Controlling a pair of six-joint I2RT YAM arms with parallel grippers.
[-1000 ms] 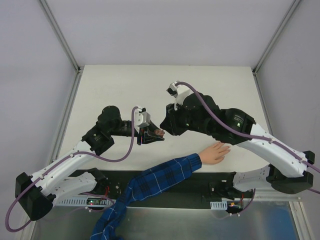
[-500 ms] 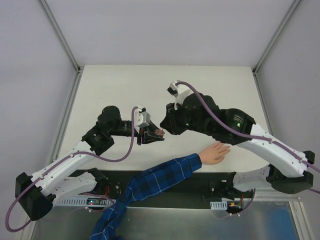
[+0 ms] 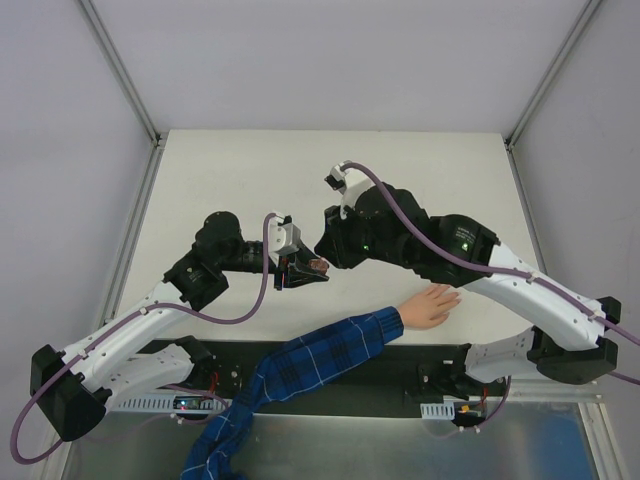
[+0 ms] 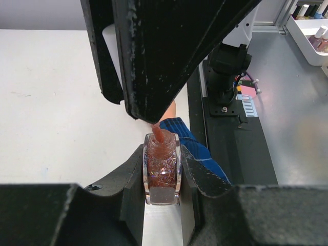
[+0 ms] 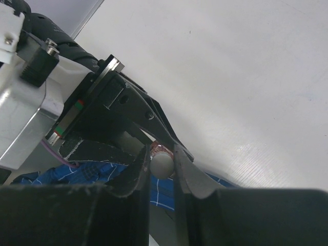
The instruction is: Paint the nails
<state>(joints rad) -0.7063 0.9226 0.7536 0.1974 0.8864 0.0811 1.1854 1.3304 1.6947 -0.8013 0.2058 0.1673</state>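
A small clear bottle of reddish glitter polish [image 4: 162, 171] stands upright, and my left gripper [image 4: 162, 165] is shut on its sides. Its open neck holds a wet brush [image 4: 159, 134]. The brush hangs from a grey cap [image 5: 161, 165], on which my right gripper [image 5: 161, 160] is shut, directly above the bottle [image 3: 319, 266]. A pale peach hand [image 3: 430, 305] with a blue plaid sleeve [image 3: 330, 352] lies flat on the table, near and to the right of both grippers. The nails are too small to make out.
A black base plate [image 3: 395, 385] runs along the near table edge, under the sleeve. My right forearm [image 3: 500, 275] passes over the table just beyond the hand. A white tray of polish bottles [image 4: 313, 32] sits off the table.
My right wrist has shifted slightly left and away, staying over the bottle. The left arm, the bottle and the hand have not moved.
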